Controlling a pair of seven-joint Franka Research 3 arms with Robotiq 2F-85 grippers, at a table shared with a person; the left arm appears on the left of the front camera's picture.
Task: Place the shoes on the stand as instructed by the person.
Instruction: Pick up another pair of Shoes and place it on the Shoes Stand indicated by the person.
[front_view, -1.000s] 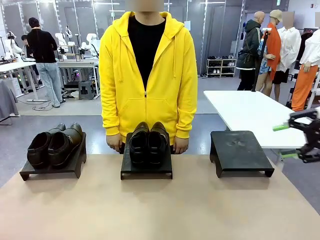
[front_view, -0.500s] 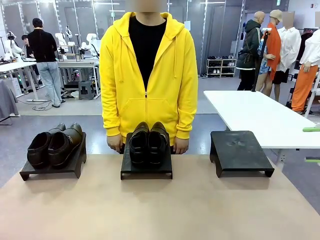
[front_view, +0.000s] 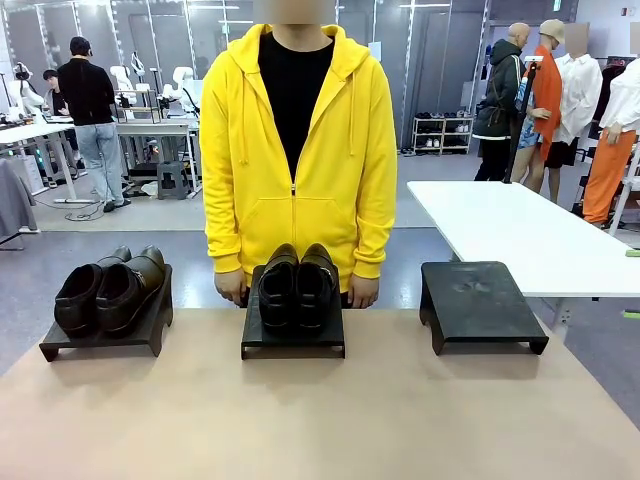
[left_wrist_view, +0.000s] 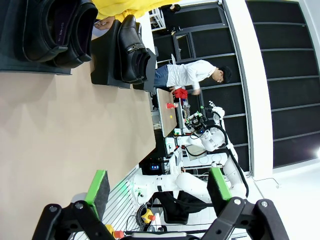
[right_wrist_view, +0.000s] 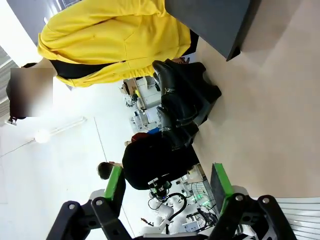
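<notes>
Awaiting instruction: shoes (front_view: 110, 290) paired on left stand (front_view: 60, 345), second pair (front_view: 297, 285) on middle stand (front_view: 293, 342), right stand (front_view: 480, 300) bare. Left gripper (left_wrist_view: 158, 187) and right gripper (right_wrist_view: 167, 182) spread, empty. Advised: watch person (front_view: 297, 150), grasp by heel.

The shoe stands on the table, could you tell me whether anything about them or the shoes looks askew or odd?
Only mildly. The left pair sits angled on its stand, toes turned slightly inward, while the middle pair sits straight on its stand. The right stand holds no shoes. Nothing looks damaged.
</notes>
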